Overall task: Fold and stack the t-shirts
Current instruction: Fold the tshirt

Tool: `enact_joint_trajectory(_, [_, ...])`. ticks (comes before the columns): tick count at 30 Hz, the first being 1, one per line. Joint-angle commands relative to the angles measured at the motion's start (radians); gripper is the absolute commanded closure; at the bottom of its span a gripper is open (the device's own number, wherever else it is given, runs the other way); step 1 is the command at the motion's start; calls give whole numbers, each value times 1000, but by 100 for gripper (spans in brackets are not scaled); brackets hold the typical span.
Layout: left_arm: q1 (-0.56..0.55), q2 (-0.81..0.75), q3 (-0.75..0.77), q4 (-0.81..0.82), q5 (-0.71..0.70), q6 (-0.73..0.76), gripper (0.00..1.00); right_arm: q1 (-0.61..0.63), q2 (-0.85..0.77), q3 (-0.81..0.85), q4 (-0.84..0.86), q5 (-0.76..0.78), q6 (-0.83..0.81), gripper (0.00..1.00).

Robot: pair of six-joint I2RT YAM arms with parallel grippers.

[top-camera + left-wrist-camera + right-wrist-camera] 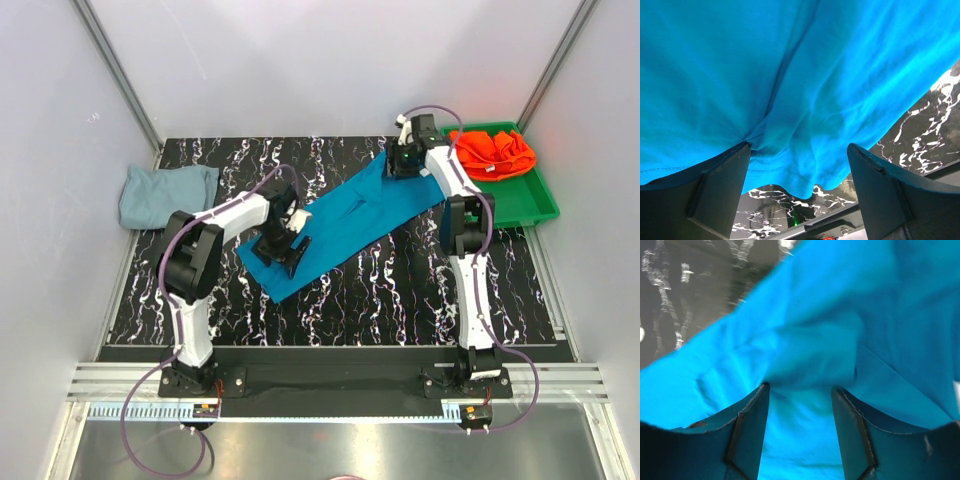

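Note:
A teal-blue t-shirt (350,215) lies stretched as a long diagonal strip across the black marbled table, from near left to far right. My left gripper (283,255) is at its near-left end. In the left wrist view the jaws (799,147) stand wide apart over the shirt's hem (790,75), and the left finger (722,185) touches the cloth. My right gripper (398,165) is at the far-right end. In the right wrist view it (800,387) is open, pressed down onto the teal cloth (815,315). A pale grey-blue t-shirt (165,192) lies folded at the far left. An orange-red t-shirt (492,152) is crumpled in the tray.
A green plastic tray (535,205) stands at the far right edge of the table (400,290). White walls with metal frame posts close in the back and both sides. Both arm bases are bolted on the near rail.

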Motion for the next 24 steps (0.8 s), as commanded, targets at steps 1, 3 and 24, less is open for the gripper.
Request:
enact_joint_trajectory(1, [-22, -49, -48, 2, -3, -13, 15, 57, 32, 117, -1, 8, -39, 40])
enact_joint_trajectory(3, [-34, -72, -73, 9, -25, -18, 16, 69, 48, 151, 4, 17, -43, 39])
enact_joint_trajectory(24, [122, 130, 364, -20, -154, 42, 9, 2, -495, -500, 139, 88, 5, 38])
